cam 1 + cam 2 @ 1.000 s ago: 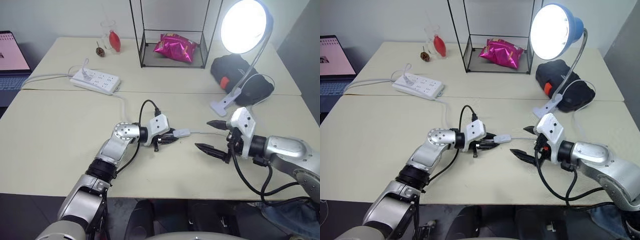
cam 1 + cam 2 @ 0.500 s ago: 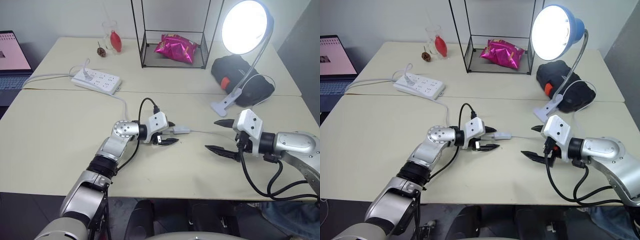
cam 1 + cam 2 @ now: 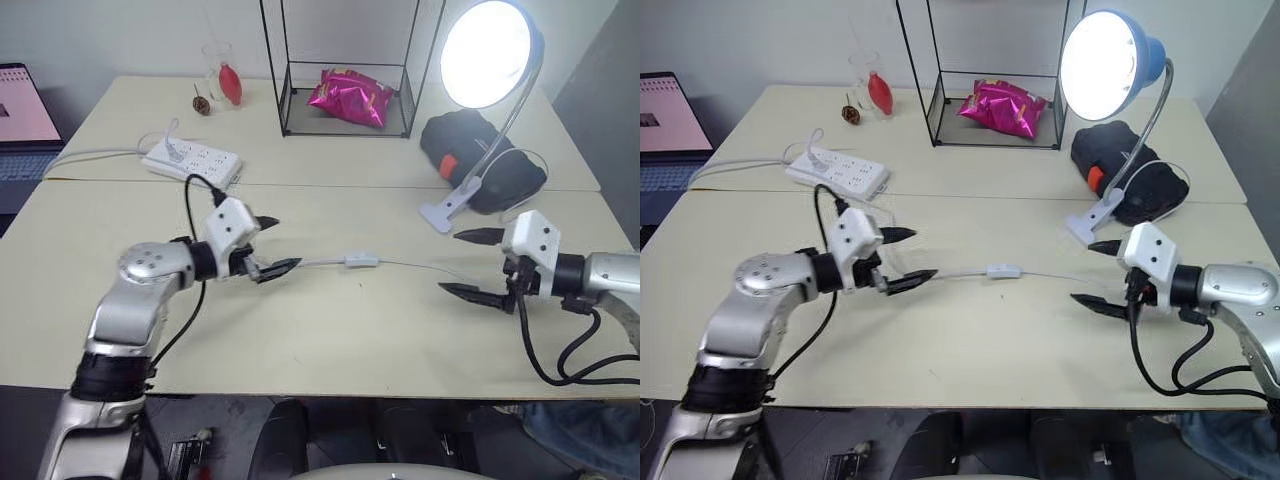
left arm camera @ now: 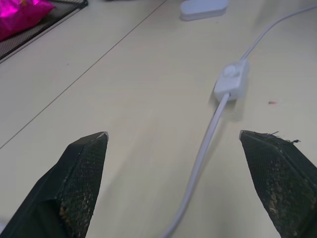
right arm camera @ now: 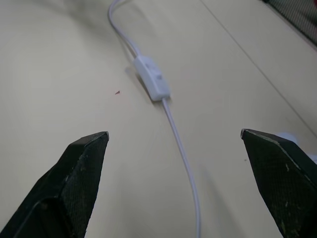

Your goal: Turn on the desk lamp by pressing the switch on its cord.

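The desk lamp is lit at the far right of the table, its clip base near a black bag. The switch lies free on the table mid-cord, between the two grippers. The left gripper and the right gripper both have their fingers spread wide, grasping nothing.

1. Our left gripper hovers over the table with its two fingers spread wide, holding nothing.
2. Our right gripper points inward from the right, fingers equally wide, empty.
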`<state>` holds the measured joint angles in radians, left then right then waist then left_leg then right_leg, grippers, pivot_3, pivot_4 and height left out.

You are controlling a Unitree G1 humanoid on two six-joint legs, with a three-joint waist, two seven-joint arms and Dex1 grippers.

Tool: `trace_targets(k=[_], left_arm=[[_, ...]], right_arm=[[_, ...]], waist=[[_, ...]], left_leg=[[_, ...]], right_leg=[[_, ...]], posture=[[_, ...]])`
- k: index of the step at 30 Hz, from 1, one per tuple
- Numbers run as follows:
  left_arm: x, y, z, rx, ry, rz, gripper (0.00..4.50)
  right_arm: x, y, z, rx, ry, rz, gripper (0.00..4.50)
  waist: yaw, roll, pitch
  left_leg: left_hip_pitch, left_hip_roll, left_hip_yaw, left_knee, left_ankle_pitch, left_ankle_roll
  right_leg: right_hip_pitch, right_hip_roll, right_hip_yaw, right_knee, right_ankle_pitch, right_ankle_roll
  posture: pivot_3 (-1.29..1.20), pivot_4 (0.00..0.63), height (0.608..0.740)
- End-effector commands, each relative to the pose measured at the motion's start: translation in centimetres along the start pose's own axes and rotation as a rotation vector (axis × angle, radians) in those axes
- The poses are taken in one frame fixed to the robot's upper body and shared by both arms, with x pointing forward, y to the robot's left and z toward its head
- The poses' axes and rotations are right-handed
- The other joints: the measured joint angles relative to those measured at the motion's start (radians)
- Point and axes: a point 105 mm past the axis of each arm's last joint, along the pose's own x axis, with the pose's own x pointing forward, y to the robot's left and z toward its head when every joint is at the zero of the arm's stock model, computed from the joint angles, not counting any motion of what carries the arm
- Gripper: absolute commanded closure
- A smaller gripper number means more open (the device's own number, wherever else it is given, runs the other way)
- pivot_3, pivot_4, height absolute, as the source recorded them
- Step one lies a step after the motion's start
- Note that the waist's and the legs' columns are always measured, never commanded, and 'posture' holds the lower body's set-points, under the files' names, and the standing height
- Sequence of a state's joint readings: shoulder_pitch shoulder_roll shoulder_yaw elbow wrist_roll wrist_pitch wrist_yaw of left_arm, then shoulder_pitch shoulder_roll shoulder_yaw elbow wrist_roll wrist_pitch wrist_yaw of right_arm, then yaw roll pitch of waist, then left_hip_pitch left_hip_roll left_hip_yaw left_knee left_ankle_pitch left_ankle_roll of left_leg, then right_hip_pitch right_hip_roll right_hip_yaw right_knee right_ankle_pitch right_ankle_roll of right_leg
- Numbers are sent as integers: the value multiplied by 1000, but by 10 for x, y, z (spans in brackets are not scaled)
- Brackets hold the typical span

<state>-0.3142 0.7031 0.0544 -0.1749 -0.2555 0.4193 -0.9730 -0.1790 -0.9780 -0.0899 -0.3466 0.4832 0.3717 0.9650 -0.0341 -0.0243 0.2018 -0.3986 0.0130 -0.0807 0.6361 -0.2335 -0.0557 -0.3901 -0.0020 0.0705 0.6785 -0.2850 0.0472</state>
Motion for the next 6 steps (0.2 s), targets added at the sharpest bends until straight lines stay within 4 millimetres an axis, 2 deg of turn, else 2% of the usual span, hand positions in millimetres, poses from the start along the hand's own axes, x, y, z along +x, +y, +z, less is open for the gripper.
trace_targets(k=[1,6], left_arm=[[-22,6,20,-10,-66,37,69],[-30,2,18,-19,-60,32,69]], right_arm=[[-13,-15,10,-54,-36,-35,0],[-13,-20,14,-61,-53,-29,0]], waist=[[1,0,0],[2,0,0]], left_leg=[[0,0,0,0,0,0],[0,0,1,4,0,0]], right_leg=[[0,0,0,0,0,0],[1,-1,0,0,0,0]], posture=[[0,150,740],[0,150,740]])
